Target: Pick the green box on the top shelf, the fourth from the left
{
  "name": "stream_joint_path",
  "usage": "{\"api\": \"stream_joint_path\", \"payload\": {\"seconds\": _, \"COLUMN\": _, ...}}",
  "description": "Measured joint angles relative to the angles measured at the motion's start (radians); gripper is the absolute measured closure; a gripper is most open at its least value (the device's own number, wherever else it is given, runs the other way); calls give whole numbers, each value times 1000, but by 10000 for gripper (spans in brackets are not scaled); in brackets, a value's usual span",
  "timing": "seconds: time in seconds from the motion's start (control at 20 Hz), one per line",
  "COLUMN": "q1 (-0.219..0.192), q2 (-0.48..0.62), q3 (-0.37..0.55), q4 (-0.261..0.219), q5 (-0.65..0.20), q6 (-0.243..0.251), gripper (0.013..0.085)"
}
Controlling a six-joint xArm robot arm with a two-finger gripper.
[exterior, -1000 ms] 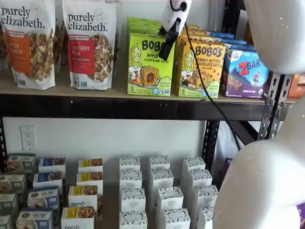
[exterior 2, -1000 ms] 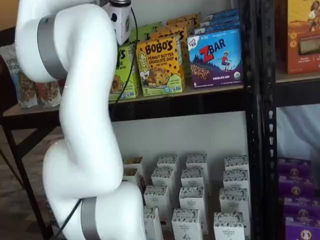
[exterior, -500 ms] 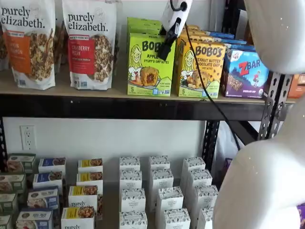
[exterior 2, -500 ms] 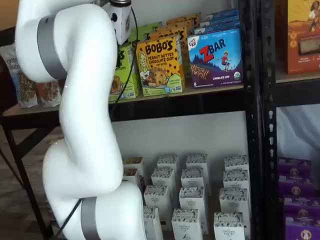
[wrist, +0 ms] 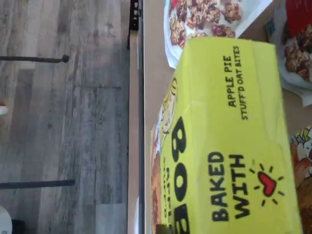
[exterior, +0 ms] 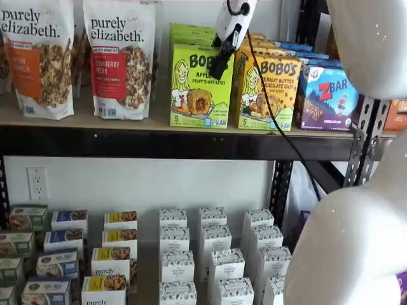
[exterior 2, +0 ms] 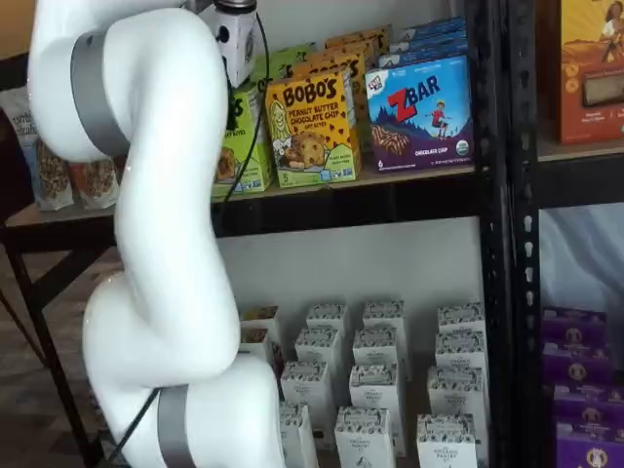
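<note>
The green box (exterior: 197, 95) stands upright at the front of the top shelf (exterior: 127, 122), with a like green box behind it. It also shows in a shelf view (exterior 2: 246, 146), partly hidden by my arm. My gripper (exterior: 219, 63) hangs from above in front of the box's upper right corner. Only one black finger shows, side-on, so I cannot tell whether it is open. In the wrist view the box's lime top (wrist: 229, 146), reading "BAKED WITH" and "APPLE PIE STUFF'D OAT BITES", lies close below; no fingers show there.
A yellow-orange Bobo's peanut butter box (exterior: 267, 89) stands tight to the green box's right, then a Zbar box (exterior: 331, 98). Two granola bags (exterior: 121, 57) stand on its left. A black upright (exterior: 365, 140) is at the right. Small white boxes (exterior: 210, 254) fill the level below.
The gripper has edged very slightly to the left in front of the green box. The box has not moved.
</note>
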Motion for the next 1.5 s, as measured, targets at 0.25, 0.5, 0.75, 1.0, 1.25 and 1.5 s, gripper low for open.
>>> {"api": "stream_joint_path", "payload": {"seconds": 0.25, "q1": -3, "q2": 3, "q3": -6, "q4": 2, "q5": 8, "q6": -2, "gripper": 610}}
{"api": "stream_joint_path", "payload": {"seconds": 0.5, "q1": -4, "q2": 8, "q3": -14, "q4": -4, "q5": 19, "q6": -2, "gripper": 650}}
{"api": "stream_joint_path", "payload": {"seconds": 0.75, "q1": -5, "q2": 10, "q3": -16, "q4": -12, "q5": 20, "q6": -3, "gripper": 650}}
{"api": "stream_joint_path", "payload": {"seconds": 1.0, "q1": -8, "q2": 11, "q3": -16, "q4": -5, "q5": 22, "q6": -6, "gripper": 650}}
{"api": "stream_joint_path", "payload": {"seconds": 1.25, "q1": -10, "q2": 10, "q3": -15, "q4": 1, "q5": 22, "q6": -8, "gripper": 650}}
{"api": "stream_joint_path", "payload": {"seconds": 1.5, "q1": -14, "q2": 10, "q3": -17, "q4": 12, "q5": 24, "q6": -10, "gripper": 730}}
